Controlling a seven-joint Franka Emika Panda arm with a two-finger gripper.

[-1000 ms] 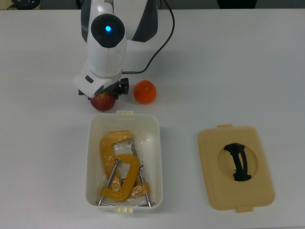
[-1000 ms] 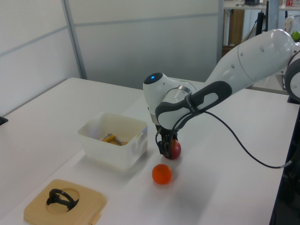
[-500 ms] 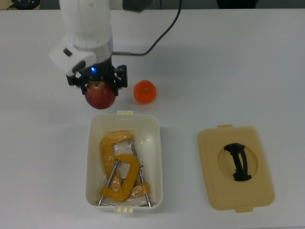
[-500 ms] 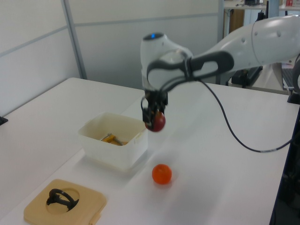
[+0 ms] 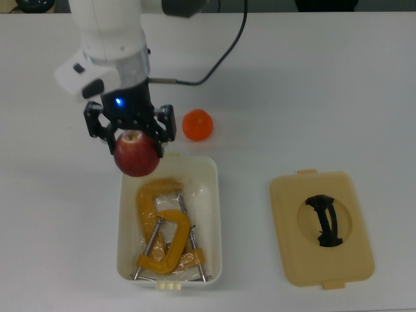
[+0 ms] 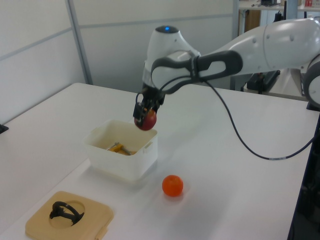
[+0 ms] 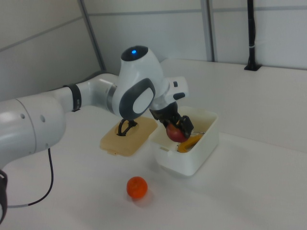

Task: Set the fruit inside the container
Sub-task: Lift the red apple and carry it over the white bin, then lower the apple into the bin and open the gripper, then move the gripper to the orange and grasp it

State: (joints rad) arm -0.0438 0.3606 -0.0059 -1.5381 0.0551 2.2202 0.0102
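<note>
Apple held over the tub's near rim

Gripper [image 5: 133,133]: fingers clamped on the dark red apple [image 5: 136,155], which hangs in the air above the white container [image 5: 214,214], at the short end nearest the arm in the top view; the open cavity with yellow C-clamps [image 5: 162,227] lies below, toward the top view's bottom. Orange [image 5: 197,125]: on the table just outside that same end, untouched. Tan lid [image 5: 322,227]: well apart

Yellow C-clamps [image 5: 166,231] crowding the container [image 5: 214,214] floor (near end barer).
</note>
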